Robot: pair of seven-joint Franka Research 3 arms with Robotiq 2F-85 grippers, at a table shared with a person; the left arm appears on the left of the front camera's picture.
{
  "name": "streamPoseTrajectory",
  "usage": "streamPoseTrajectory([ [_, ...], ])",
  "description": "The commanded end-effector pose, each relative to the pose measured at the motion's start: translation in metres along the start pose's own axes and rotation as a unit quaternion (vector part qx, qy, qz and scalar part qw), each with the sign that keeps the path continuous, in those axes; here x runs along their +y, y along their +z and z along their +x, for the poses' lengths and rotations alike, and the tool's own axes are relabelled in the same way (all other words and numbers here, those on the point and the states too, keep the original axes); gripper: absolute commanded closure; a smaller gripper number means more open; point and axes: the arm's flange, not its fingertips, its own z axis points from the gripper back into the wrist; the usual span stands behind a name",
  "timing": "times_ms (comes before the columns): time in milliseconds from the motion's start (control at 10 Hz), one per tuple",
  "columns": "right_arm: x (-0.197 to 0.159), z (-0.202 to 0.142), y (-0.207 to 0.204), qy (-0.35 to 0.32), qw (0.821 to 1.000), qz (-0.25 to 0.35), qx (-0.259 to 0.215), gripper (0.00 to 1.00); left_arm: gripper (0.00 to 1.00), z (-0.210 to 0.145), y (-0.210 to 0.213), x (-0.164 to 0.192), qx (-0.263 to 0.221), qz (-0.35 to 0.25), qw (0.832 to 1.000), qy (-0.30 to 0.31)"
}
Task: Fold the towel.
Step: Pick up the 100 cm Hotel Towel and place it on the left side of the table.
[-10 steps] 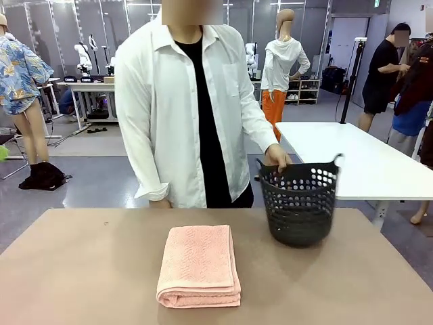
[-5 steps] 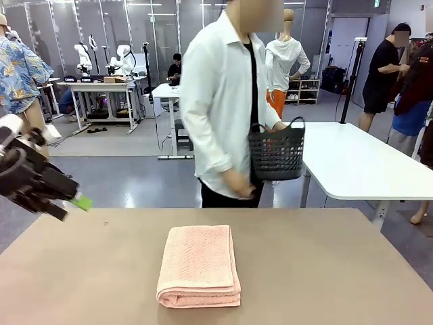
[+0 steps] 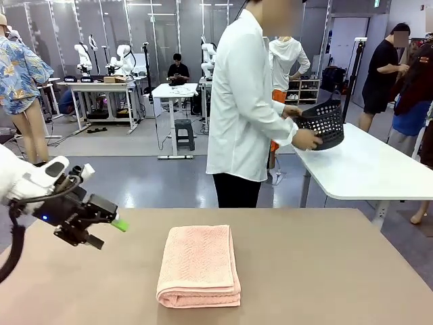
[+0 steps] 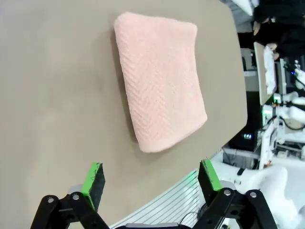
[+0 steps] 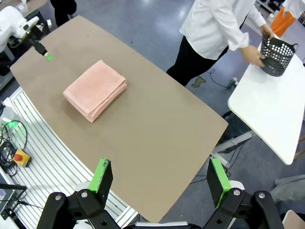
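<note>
Pink towel [image 3: 199,265] lay already folded, mid-table toward the robot-side edge. Left gripper [image 3: 111,229] hovered off its left, jaws apart, empty; right gripper [image 5: 159,183] open, high above. Folding looked finished; next call: left gripper on down toward the towel.

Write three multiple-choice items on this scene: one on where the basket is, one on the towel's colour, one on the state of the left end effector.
1. Where is the basket?
A. On the brown table beside the towel
B. In the person's hands at the white table
C. On the floor

2. What colour is the towel?
A. Pink
B. Blue
C. Green

3. What state is the left end effector in?
A. Shut on the towel
B. Open, holding nothing
C. Shut on the basket

B: the person holds the basket over the white table.
A: the towel is salmon pink.
B: the left end effector has its fingers apart, short of the towel.
</note>
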Motion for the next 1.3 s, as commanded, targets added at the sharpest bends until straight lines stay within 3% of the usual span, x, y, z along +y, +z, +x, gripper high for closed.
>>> streamPoseTrajectory([
  [0, -0.001, 0.003, 0.000, -0.013, 1.000, -0.004, 0.000, 0.00, 0.00, 0.017, -0.034, 0.010, -0.020, -0.015, 0.999, 0.026],
  [200, -0.001, 0.003, 0.000, -0.013, 1.000, -0.004, 0.000, 0.00, 0.00, 0.018, -0.066, 0.022, -0.006, -0.038, 0.998, 0.054],
  [500, -0.001, 0.003, 0.000, -0.013, 1.000, -0.004, 0.000, 0.00, 0.00, 0.019, -0.099, 0.028, 0.002, -0.094, 0.994, 0.048],
  [1200, -0.001, 0.003, 0.000, -0.013, 1.000, -0.004, 0.000, 0.00, 0.00, 0.022, -0.160, 0.046, 0.004, -0.143, 0.988, 0.061],
])
